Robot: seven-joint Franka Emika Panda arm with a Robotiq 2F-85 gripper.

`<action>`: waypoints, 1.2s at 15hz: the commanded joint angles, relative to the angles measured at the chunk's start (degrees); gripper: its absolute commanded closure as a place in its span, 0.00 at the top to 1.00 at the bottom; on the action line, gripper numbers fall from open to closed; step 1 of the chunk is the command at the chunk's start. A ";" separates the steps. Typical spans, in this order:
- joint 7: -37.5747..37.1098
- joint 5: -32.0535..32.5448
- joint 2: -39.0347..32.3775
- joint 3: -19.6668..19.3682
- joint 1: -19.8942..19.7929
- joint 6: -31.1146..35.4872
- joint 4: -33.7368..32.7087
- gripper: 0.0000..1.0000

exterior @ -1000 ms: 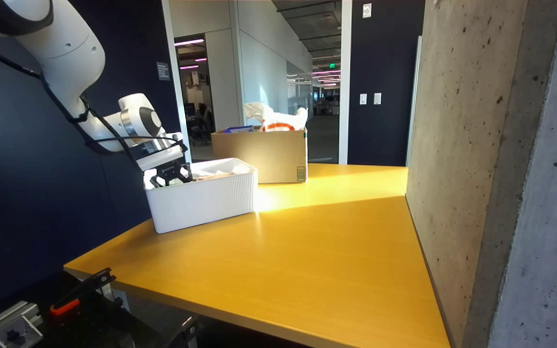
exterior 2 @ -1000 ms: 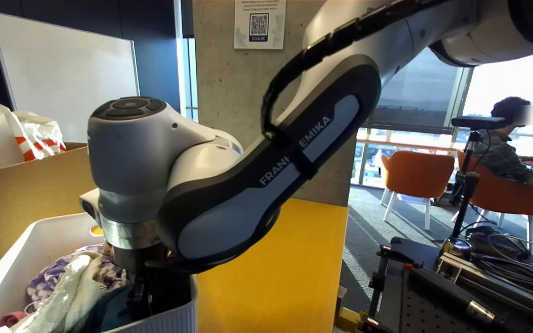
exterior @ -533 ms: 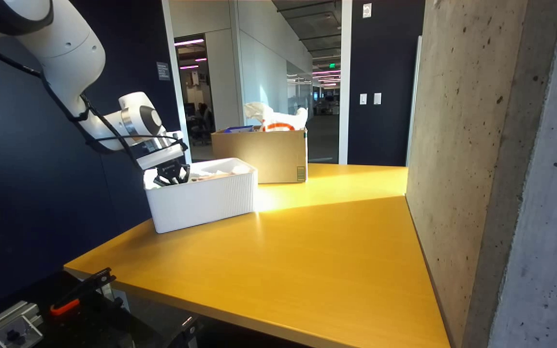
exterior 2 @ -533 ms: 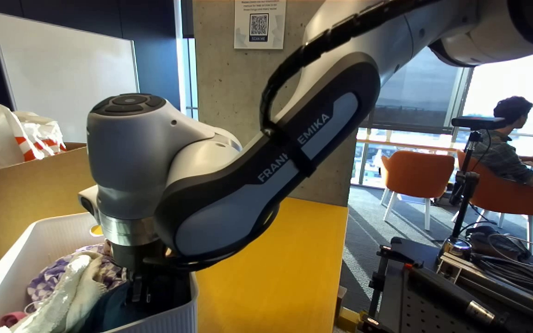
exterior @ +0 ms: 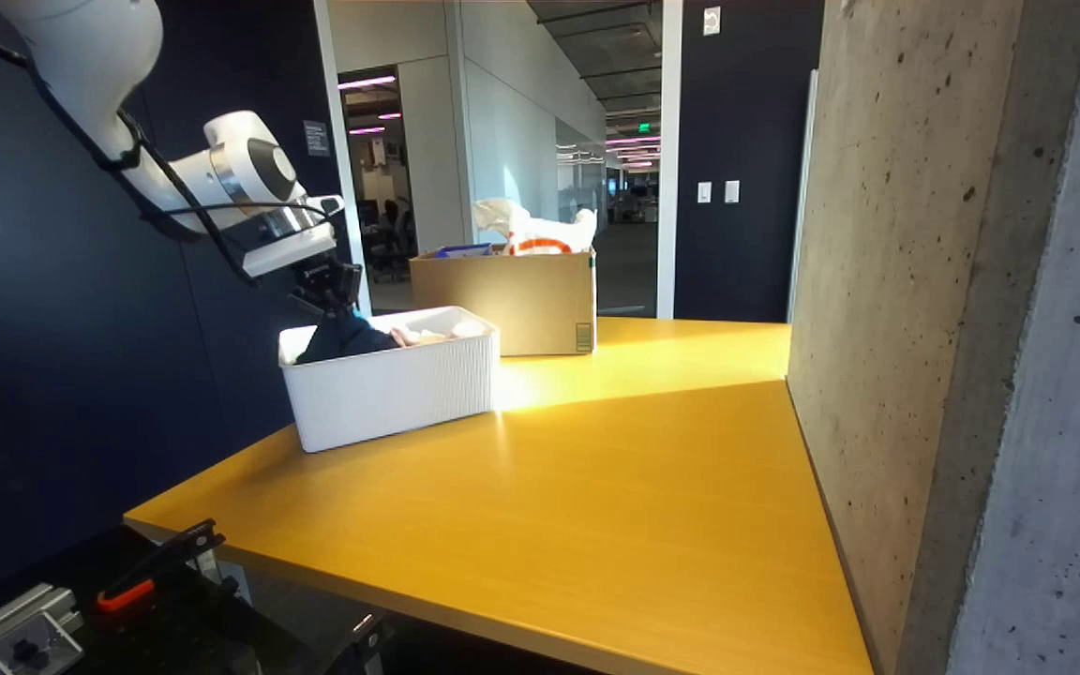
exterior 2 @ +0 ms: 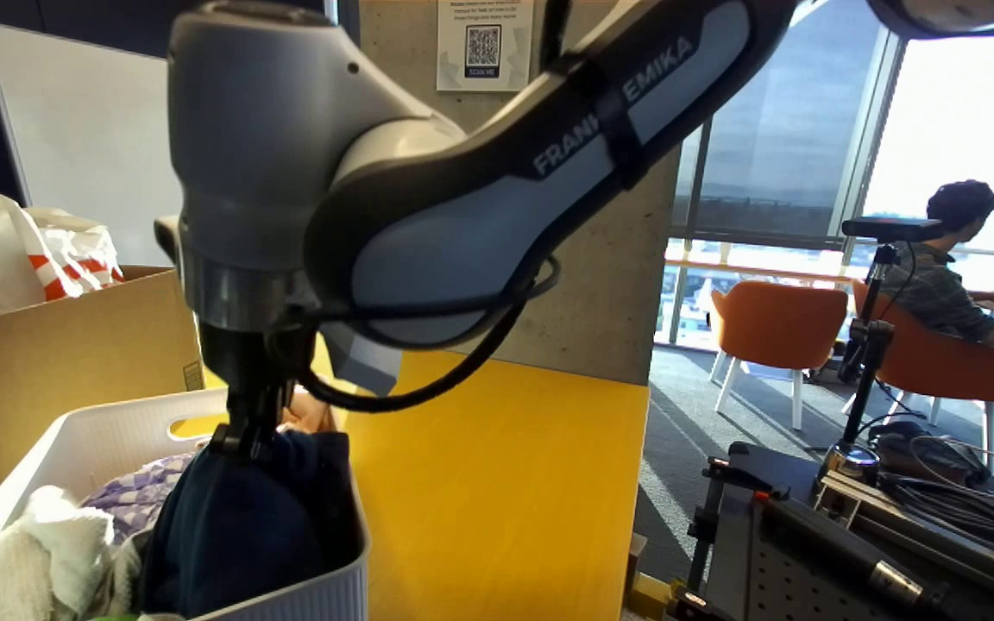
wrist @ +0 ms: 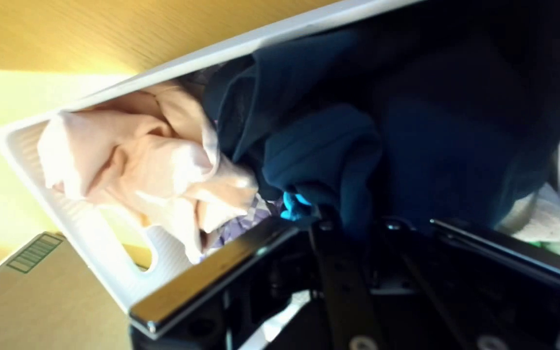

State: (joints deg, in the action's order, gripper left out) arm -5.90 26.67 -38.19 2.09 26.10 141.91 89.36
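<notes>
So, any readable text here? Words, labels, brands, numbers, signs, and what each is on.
"FRAN… EMIKA": arm; a strap covers the gap.
"SCAN ME": poster, near the bottom; lines at its top too small to read.
Wall sign: too small to read.
Green hallway sign: too small to read.
Green print on box: too blurred.
Red print on bag: no legible letters.
No readable numbers.
</notes>
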 commanded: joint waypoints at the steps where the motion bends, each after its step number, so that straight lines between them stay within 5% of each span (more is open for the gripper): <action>1: -7.44 2.03 13.16 -2.36 0.07 3.91 13.41 0.03; 11: -29.22 15.24 37.80 -4.82 -8.74 11.35 39.30 0.03; 12: -31.72 16.72 40.05 -7.71 -7.42 11.73 41.75 0.03; 18: -38.33 21.36 50.82 -13.48 -14.62 13.02 54.77 0.03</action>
State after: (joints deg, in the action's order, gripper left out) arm -41.91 45.75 7.18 -8.86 14.36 152.23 137.82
